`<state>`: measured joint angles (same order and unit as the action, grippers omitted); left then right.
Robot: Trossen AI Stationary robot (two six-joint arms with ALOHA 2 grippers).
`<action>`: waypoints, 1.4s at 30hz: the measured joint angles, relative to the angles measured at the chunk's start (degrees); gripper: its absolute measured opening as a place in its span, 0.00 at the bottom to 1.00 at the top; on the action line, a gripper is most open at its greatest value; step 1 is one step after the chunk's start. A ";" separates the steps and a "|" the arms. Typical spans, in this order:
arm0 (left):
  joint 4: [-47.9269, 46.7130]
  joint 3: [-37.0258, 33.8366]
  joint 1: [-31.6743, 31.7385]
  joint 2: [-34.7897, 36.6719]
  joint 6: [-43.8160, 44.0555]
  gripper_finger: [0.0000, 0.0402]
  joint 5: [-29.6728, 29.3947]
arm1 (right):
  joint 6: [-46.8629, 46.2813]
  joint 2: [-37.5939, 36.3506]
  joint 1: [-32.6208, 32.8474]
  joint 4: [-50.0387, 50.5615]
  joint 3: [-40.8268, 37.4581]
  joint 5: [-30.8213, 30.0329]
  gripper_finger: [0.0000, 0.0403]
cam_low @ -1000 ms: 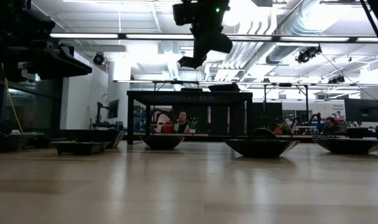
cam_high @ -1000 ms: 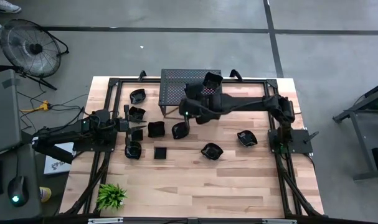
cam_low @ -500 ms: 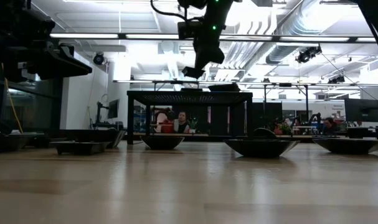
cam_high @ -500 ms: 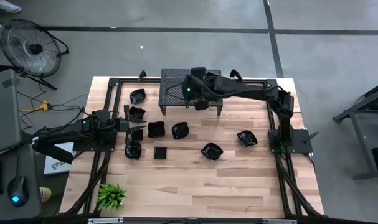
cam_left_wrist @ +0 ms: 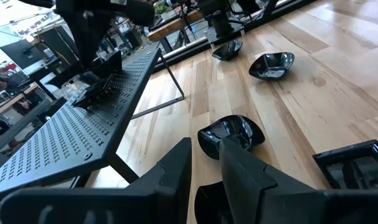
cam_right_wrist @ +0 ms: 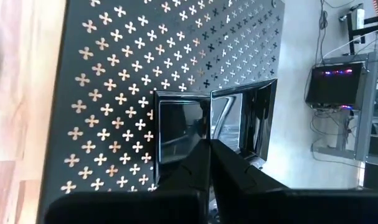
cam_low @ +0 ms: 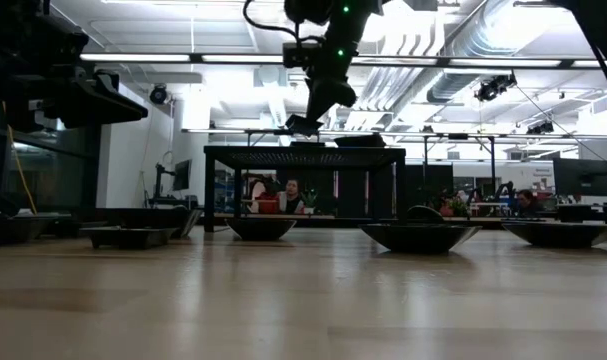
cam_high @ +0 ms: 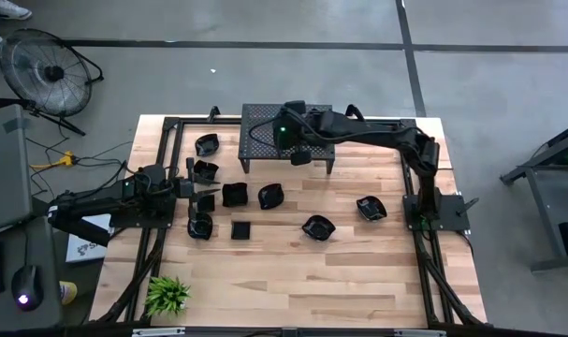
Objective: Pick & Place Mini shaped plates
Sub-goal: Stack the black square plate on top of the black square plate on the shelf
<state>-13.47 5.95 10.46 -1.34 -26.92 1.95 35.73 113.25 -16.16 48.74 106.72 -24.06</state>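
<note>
Right gripper [cam_right_wrist: 208, 146] clamped on the square plate [cam_right_wrist: 238, 118] rim, plate hanging directly under it over the stand [cam_high: 260, 117] at twelve o'clock of the tabletop [cam_high: 358, 271]; straight down sets it

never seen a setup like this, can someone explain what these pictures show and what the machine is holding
It is a robot with two dark arms at a wooden table. One picture looks straight down, one sits at table-top level, and two come from cameras on the arms' wrists. Small glossy black plates lie scattered on the wood, a green plant stands at one corner, and a black perforated stand sits at the far edge. The right hand is over the stand, shut on the rim of a square plate, seemingly setting it down there. The left hand waits well above the plates on its side; whether it grips one is unclear.
</note>
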 joint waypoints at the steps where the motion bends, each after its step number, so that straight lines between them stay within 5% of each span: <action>1: 0.00 -0.01 0.00 0.00 0.00 0.20 -0.02 | 0.06 0.18 -0.03 0.04 -0.02 -0.01 0.00; 20: 0.00 -0.02 0.02 0.02 0.00 0.20 0.00 | -3.90 2.07 0.45 0.83 -0.02 -4.50 0.00; 42: 0.00 0.00 0.00 0.02 0.00 0.20 0.00 | -7.02 2.12 1.22 2.81 -0.02 -2.52 0.00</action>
<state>-13.47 5.96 10.46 -1.32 -26.92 1.96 28.71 115.37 -14.94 51.55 106.69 -26.59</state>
